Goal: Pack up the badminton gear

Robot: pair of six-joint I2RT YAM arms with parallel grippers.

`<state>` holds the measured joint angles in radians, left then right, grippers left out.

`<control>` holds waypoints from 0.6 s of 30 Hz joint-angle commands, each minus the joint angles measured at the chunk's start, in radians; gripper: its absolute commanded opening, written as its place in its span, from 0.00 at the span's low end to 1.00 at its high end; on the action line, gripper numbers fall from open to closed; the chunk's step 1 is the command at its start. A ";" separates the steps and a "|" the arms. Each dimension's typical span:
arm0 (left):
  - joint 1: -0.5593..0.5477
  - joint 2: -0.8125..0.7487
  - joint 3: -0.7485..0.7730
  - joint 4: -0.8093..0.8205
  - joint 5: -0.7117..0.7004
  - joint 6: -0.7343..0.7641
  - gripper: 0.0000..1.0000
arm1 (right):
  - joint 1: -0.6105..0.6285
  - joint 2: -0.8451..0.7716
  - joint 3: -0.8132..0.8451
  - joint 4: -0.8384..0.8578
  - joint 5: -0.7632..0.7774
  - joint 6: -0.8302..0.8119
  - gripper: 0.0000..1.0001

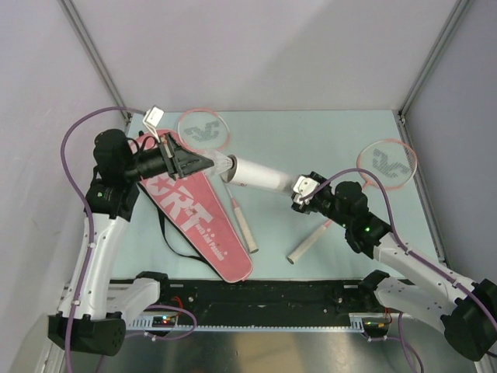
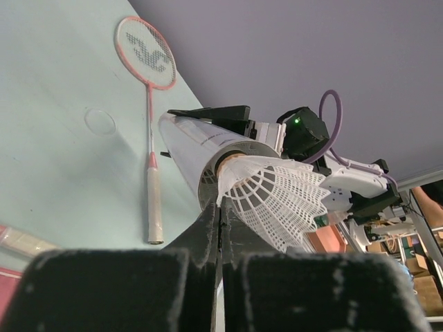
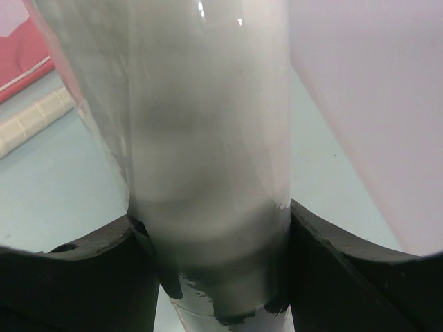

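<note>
The right tool [image 1: 299, 189] clasps the long white cylindrical tube [image 1: 256, 174], lying left-right, mouth toward the left edge of the desk [image 1: 326, 140], where the left tool [image 1: 208, 162] pinches a white plastic shuttlecock [image 1: 221, 164] cork-first.

Left gripper [image 1: 205, 163] sits at the tube [image 1: 260, 176] mouth, jaws closed, seemingly pinching a shuttlecock [image 2: 277, 197]; right gripper [image 1: 300, 187] clamps the opposite end

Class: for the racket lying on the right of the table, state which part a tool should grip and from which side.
Probably the pale handle of the right racket, from above, jaws across it. It lies flat and clear on the table; the head is too wide, and the right arm crosses the shaft.
</note>
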<state>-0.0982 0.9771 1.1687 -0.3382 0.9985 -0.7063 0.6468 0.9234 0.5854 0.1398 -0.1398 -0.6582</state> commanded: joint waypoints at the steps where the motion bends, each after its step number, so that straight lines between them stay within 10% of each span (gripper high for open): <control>1: -0.026 0.001 -0.009 0.018 -0.008 0.006 0.01 | 0.017 -0.027 0.006 0.090 -0.038 0.020 0.49; 12: -0.097 -0.006 -0.025 0.019 -0.079 0.073 0.43 | 0.040 -0.035 0.005 0.092 -0.013 0.051 0.49; 18: -0.095 -0.055 -0.023 -0.058 -0.198 0.187 0.51 | 0.043 -0.057 -0.005 0.087 -0.016 0.069 0.49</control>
<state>-0.1905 0.9607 1.1397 -0.3523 0.9016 -0.6304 0.6815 0.9146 0.5682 0.1307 -0.1402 -0.6189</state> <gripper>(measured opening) 0.499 0.636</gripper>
